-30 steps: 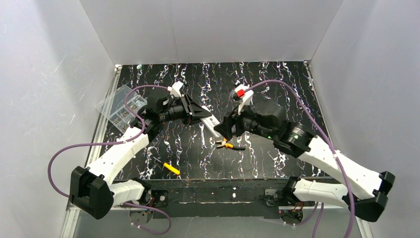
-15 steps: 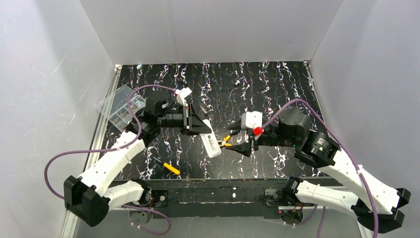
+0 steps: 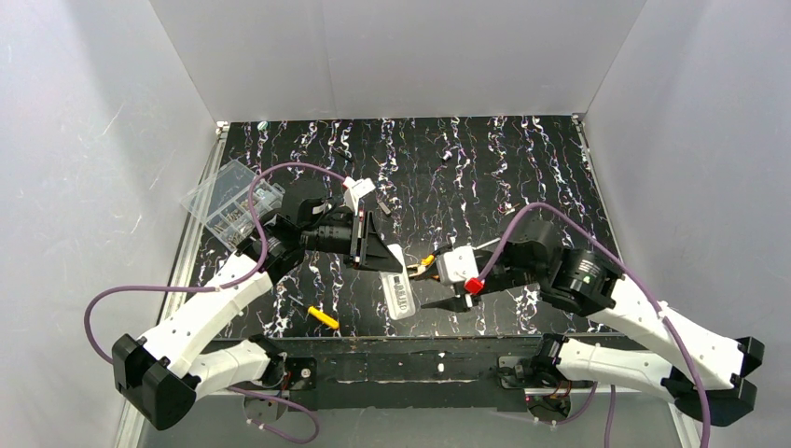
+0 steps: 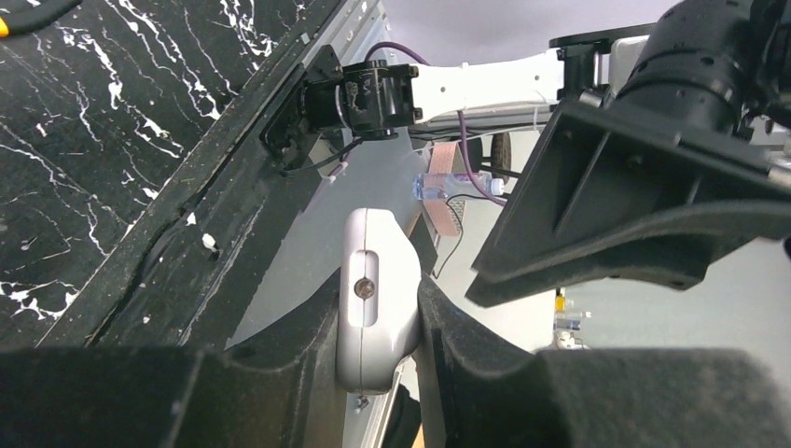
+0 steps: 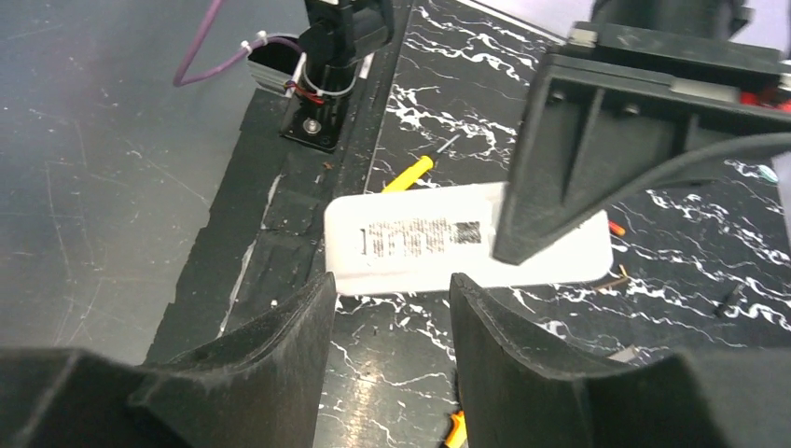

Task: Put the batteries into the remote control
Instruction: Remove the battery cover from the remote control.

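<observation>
The remote control [image 3: 399, 293] is in the air, low over the near part of the black marbled table [image 3: 504, 168]. Its back with the printed label faces up. The left gripper [image 3: 385, 259] is closed tight on its far end, and in the left wrist view the white shell sits squeezed between the two black fingers [image 4: 280, 373]. One second ago the remote was higher and farther back, near the middle of the table. Now the left arm has carried it down and toward the front edge.

The right gripper [image 5: 389, 297] was then lifted above the table. It has since swung low and points left at the free end of the remote. Its jaws stand apart with nothing clamped between them. The end of the remote lies just past the tips, and I cannot tell if they touch it.

The yellow-and-black pliers [image 3: 426, 262] lie under the right gripper. The yellow-handled tool [image 3: 323, 317] and the clear compartment box [image 3: 228, 201] have not moved.
</observation>
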`<state>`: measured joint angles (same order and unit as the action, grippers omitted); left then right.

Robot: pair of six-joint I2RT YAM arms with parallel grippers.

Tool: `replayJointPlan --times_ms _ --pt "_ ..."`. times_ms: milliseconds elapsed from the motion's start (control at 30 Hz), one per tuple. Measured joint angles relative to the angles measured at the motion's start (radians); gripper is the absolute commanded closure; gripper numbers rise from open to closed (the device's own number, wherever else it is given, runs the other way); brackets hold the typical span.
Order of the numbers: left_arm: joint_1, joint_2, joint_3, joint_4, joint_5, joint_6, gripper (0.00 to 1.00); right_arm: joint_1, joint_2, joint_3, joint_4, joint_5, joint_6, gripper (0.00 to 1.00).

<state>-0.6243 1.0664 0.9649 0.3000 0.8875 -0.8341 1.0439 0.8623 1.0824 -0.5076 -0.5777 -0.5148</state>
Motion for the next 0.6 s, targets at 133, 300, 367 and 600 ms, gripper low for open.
replayJointPlan --times_ms 133,300,367,600 --pt "0.000 0.002 0.000 -0.019 -0.022 0.003 1.00 0.067 0.031 -0.027 0.022 0.039 -0.005 0.42" --pt "0.000 0.006 -0.003 -0.021 -0.036 -0.007 1.00 0.125 0.074 -0.034 0.055 0.093 -0.011 0.48" --pt "-0.001 0.006 -0.004 -0.021 -0.037 -0.014 1.00 0.138 0.089 -0.034 0.073 0.110 -0.013 0.50" --pt "-0.001 0.008 -0.004 -0.019 -0.038 -0.026 1.00 0.159 0.096 -0.034 0.105 0.175 -0.039 0.49"
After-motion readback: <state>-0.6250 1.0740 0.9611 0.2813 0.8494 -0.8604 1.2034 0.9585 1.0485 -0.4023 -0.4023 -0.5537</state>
